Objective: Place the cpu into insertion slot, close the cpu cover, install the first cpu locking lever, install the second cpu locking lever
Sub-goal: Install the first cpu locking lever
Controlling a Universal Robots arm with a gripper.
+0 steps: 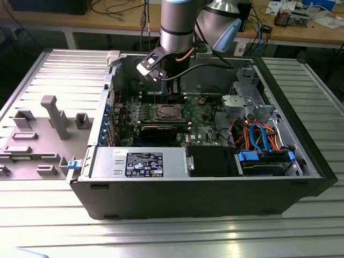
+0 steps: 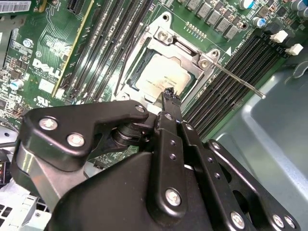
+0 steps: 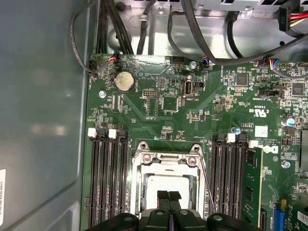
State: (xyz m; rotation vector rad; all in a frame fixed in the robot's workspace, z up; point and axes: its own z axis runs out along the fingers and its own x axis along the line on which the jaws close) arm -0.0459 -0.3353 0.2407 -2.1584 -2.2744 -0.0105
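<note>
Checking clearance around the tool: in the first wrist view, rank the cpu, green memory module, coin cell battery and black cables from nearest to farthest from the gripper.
1. cpu, in the socket, right at the gripper.
2. green memory module, in the slots beside the socket.
3. coin cell battery, farther across the board.
4. black cables, beyond the board's edge.

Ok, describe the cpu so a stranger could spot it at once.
Inside the open computer case, find the green motherboard. Between its two banks of long black memory slots sits the silver cpu cover, framing the cpu: a flat, pale silvery square, smooth and bare where everything around is green and cluttered.
</note>
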